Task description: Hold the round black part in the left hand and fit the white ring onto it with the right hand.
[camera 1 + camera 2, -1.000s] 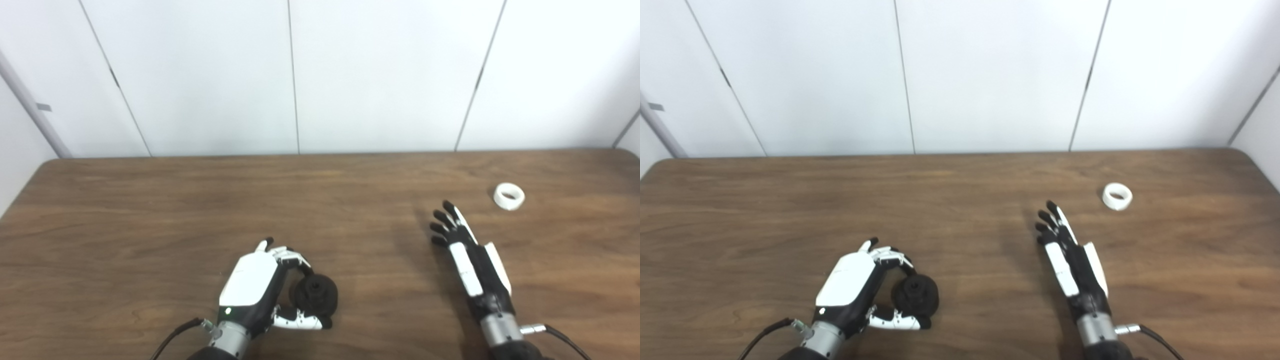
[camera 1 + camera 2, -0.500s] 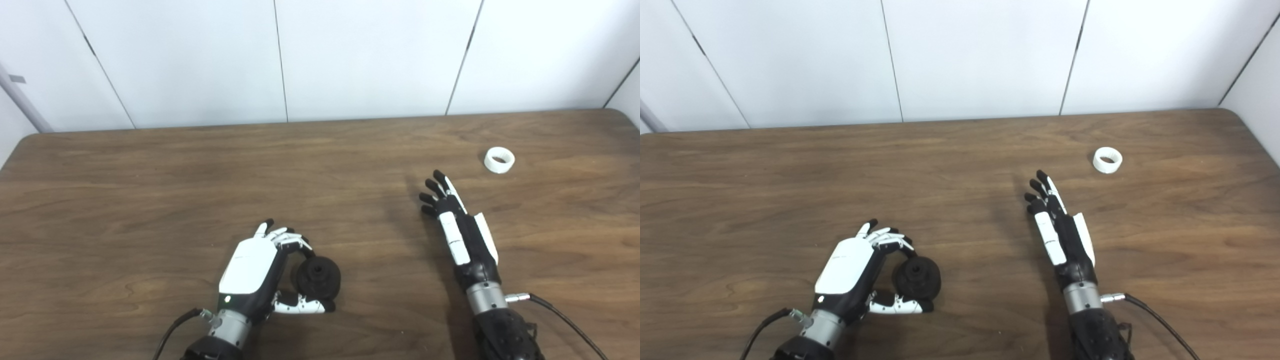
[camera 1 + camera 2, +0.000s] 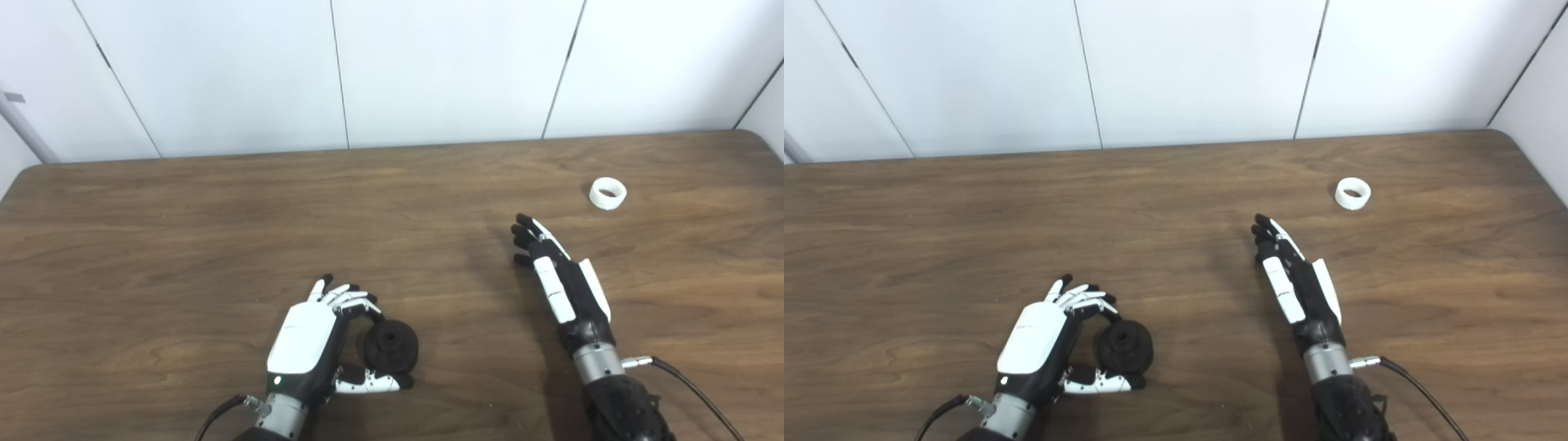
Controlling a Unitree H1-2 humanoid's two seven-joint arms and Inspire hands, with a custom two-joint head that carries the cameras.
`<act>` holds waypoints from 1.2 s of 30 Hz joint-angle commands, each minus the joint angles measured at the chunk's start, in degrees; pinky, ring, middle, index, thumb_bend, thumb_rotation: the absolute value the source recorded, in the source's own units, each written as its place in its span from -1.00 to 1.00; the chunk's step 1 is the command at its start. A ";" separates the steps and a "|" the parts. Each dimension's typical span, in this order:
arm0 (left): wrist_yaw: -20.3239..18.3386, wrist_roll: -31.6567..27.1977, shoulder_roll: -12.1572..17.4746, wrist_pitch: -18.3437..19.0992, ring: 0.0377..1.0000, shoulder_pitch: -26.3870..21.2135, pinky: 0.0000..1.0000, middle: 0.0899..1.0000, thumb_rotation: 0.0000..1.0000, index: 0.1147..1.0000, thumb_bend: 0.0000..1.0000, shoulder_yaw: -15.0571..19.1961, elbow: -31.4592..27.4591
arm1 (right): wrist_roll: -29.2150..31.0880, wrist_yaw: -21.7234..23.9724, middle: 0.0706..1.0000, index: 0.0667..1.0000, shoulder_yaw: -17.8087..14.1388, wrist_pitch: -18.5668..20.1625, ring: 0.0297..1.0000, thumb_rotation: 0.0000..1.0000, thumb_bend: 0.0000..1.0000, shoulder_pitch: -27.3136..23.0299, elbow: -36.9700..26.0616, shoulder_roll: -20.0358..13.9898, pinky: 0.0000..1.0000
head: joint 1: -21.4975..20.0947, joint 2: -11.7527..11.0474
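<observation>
The round black part [image 3: 391, 345] rests on the wooden table near the front edge. My left hand [image 3: 309, 343] wraps it from the left, curled fingers [image 3: 355, 301] on its top and thumb [image 3: 367, 384] along its near side. The white ring [image 3: 607, 193] lies flat on the table at the far right, also seen as a ring [image 3: 1352, 193] in the right eye view. My right hand [image 3: 560, 275] is stretched out flat, fingers straight and together, holding nothing. Its fingertips are a short way below and left of the ring, not touching it.
The brown table [image 3: 184, 233] runs across the whole view, with its far edge against white wall panels [image 3: 429, 67]. Cables [image 3: 692, 386] trail from both wrists at the bottom edge.
The camera has tilted down, so the whole scene sits higher in the picture. My right hand's fingers have swung slightly to the left. The left hand stays around the black part.
</observation>
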 commanded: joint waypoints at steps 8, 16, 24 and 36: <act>-1.03 -0.53 1.83 -1.34 0.71 2.23 1.00 0.46 -0.89 -0.17 0.04 1.05 3.04 | -7.46 -1.05 0.73 0.65 -1.17 5.72 0.78 0.20 0.11 -2.95 -5.12 -3.35 0.79 | -6.19 -0.81; -0.74 -1.92 3.07 -3.75 0.70 2.21 1.00 0.45 -0.90 -0.17 0.05 2.70 4.09 | -13.48 -1.52 0.72 0.67 -2.87 7.84 0.70 -0.13 0.29 -7.07 -5.36 -7.22 0.61 | -11.76 -1.83; -1.43 -2.21 3.68 -4.47 0.70 2.40 1.00 0.45 -0.90 -0.17 0.04 3.26 4.06 | -16.87 0.26 0.69 0.63 -4.26 12.33 0.71 -0.25 0.37 -12.30 -5.81 -12.06 0.60 | -13.31 -2.30; -1.34 -2.85 4.13 -5.54 0.70 2.43 1.00 0.45 -0.90 -0.17 0.04 3.99 4.53 | -19.85 1.87 0.74 0.61 -4.29 13.00 0.76 -0.37 0.34 -20.46 1.52 -21.03 0.65 | -16.18 -3.55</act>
